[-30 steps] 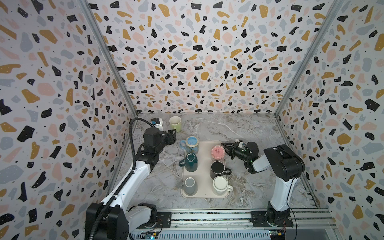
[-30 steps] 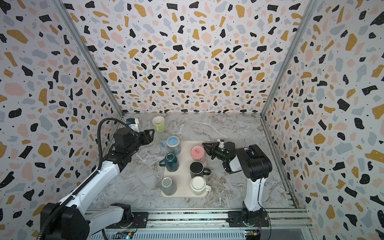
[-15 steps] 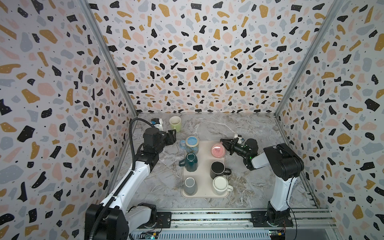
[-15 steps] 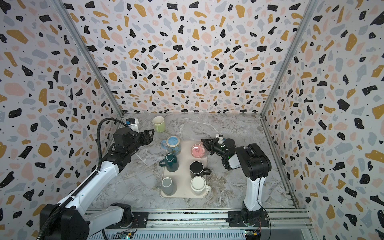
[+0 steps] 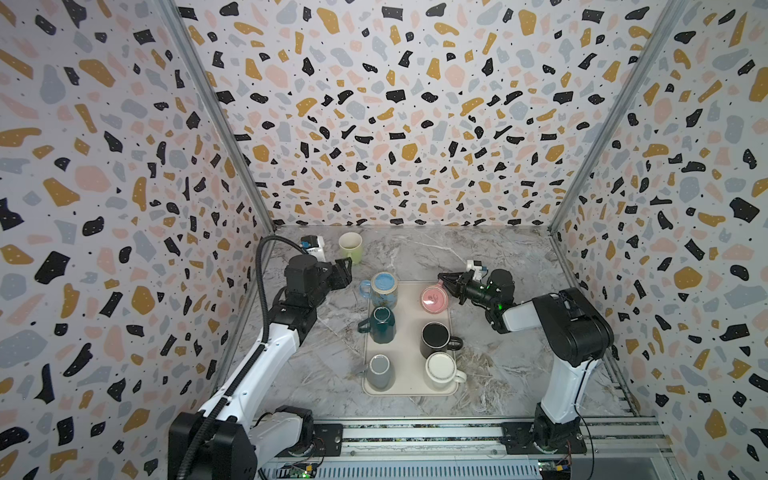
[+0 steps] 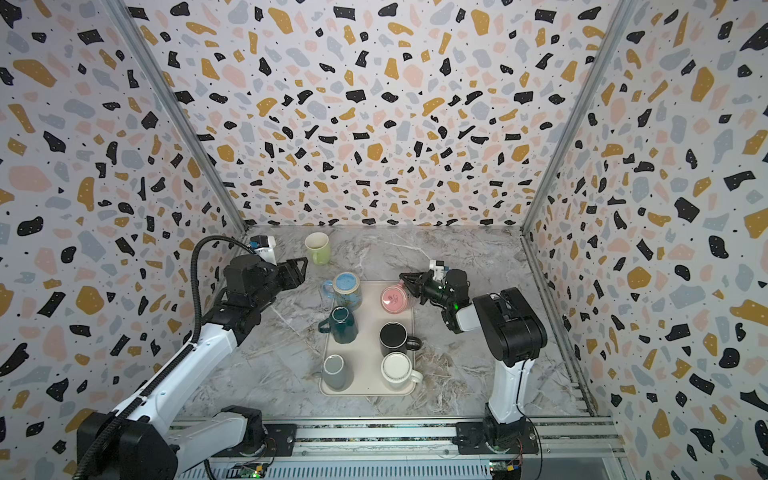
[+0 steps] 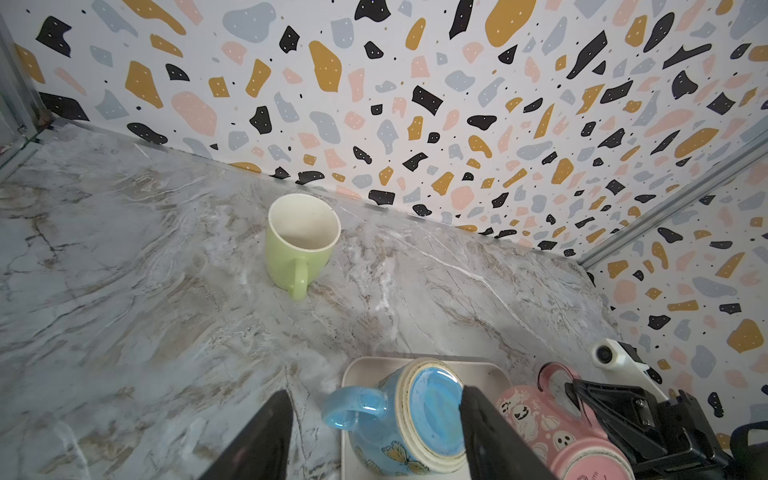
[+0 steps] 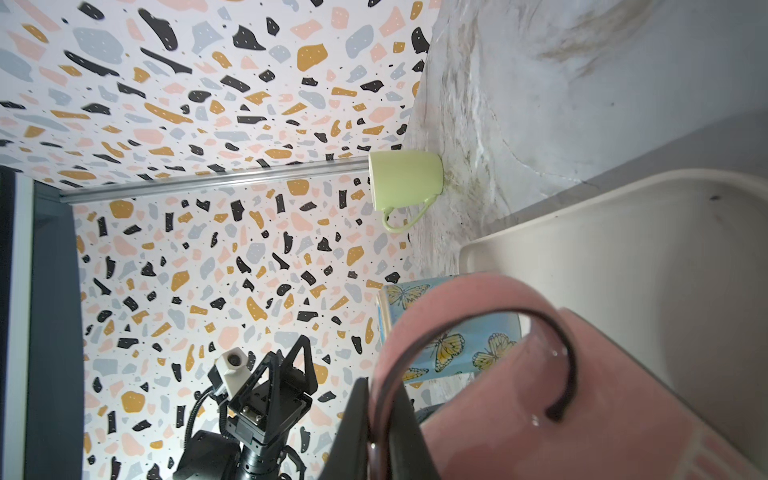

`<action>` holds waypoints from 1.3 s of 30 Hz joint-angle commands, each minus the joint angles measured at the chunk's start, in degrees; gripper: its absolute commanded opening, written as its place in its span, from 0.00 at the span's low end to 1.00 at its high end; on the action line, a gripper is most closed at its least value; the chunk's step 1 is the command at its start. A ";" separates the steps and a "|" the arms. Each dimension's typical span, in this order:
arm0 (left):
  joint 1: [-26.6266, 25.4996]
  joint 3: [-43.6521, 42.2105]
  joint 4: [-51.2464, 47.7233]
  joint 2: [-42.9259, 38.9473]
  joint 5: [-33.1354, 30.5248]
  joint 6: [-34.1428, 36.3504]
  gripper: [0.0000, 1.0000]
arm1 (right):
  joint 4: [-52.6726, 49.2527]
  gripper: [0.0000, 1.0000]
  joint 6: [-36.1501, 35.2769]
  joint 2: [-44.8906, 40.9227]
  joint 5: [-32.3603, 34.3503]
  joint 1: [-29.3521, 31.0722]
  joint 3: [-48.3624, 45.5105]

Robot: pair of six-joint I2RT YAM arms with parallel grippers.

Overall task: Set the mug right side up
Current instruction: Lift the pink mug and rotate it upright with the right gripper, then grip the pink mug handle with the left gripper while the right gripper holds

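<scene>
Two grippers: right gripper (image 5: 448, 283) clamped on pink mug (image 5: 433, 298) handle, mug tipped, base showing, at tray (image 5: 409, 361) far-right corner. Left gripper (image 5: 347, 272) jaws apart, holding nothing, beside blue mug (image 5: 383, 286).

Both top views look steeply down from above the near edge of the tabletop (image 5: 415, 249), covering all of it. The left wrist view looks low toward the far edge. The right wrist view, rolled sideways, sits against the pink mug (image 8: 561, 407); both wrist views show the green mug (image 7: 291, 253).
</scene>
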 commanded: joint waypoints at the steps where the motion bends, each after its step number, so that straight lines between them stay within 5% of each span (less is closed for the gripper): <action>1: -0.23 2.30 1.27 -0.85 0.07 1.11 0.64 | -5.63 0.00 -9.26 -7.77 -0.18 0.95 4.92; 10: -0.20 3.50 2.42 0.10 2.05 0.96 0.65 | -24.13 0.00 -28.09 -14.93 5.27 4.11 11.11; 18: -0.27 10.60 -0.88 3.24 10.32 3.57 0.66 | -40.76 0.00 -52.66 -19.62 15.03 11.89 18.23; 29: -3.23 21.51 -14.34 7.63 21.94 10.60 0.67 | -50.54 0.00 -80.04 -23.01 23.90 22.01 22.36; 39: -8.99 27.27 -28.01 12.65 22.14 18.60 0.67 | -54.34 0.00 -96.79 -25.91 29.37 27.08 22.63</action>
